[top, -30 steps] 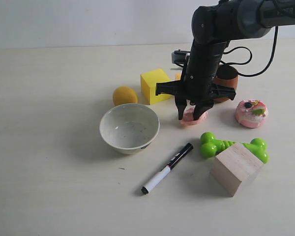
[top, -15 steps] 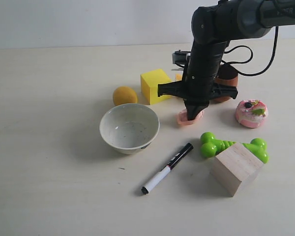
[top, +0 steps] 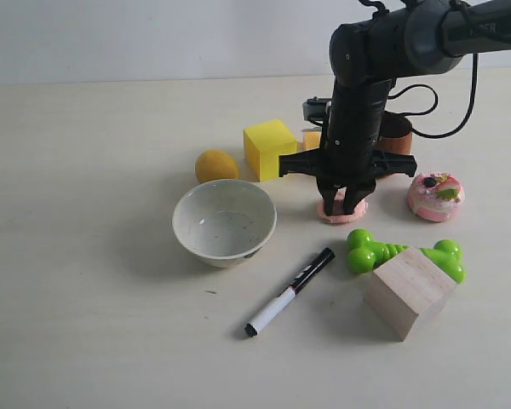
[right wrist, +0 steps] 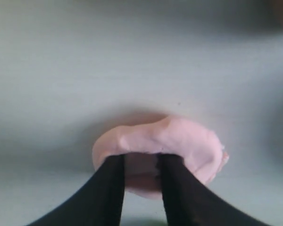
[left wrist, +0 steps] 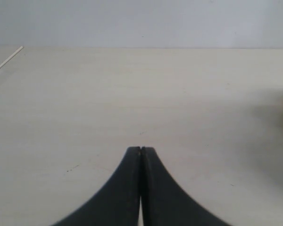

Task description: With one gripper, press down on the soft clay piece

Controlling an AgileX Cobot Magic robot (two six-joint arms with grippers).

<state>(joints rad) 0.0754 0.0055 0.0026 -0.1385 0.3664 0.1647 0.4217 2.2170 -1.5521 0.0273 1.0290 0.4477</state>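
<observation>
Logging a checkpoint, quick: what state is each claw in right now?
Left claw: closed, holding nothing.
Right claw: slightly open, tips down on the flat salmon-pink soft clay piece.

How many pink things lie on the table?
2: the soft clay piece under the right gripper, and the donut toy right of it. The arm may hide more.

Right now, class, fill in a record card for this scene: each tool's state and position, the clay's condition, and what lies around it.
right tool: fingers slightly apart, tips pressed onto the soft clay piece
left tool: shut, holding nothing, over bare table
soft clay piece: flattish pink lump lying on the table
neighbours in the exterior view: white bowl to its left, pink donut toy to its right, green toy in front
</observation>
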